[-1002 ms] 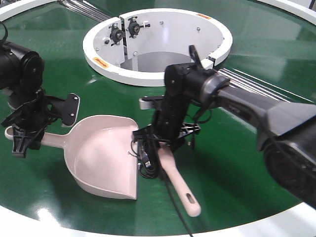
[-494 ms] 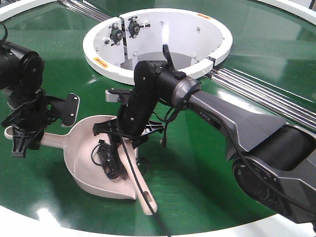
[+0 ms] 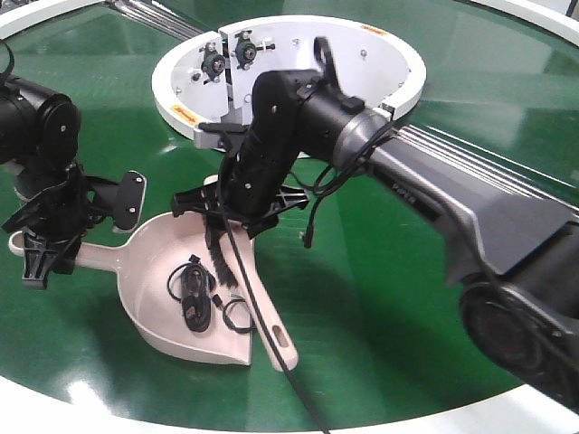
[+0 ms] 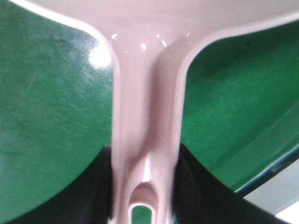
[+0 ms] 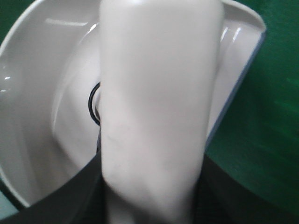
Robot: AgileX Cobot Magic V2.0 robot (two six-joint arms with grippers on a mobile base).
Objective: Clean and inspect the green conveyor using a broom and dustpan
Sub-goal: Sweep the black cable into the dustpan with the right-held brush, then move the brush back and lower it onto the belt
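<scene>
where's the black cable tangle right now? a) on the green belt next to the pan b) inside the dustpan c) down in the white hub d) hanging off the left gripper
b: the black cable tangle lies on the floor of the dustpan, beside the broom at the pan's open edge.

Glossy dark-green conveyor [image 3: 389, 298] with white hub [image 3: 362, 68]; pale pink dustpan [image 3: 158, 258] holding black cable loops [image 3: 192, 294]; cream broom [image 3: 271, 330], dark bristles [image 3: 220, 262].
</scene>
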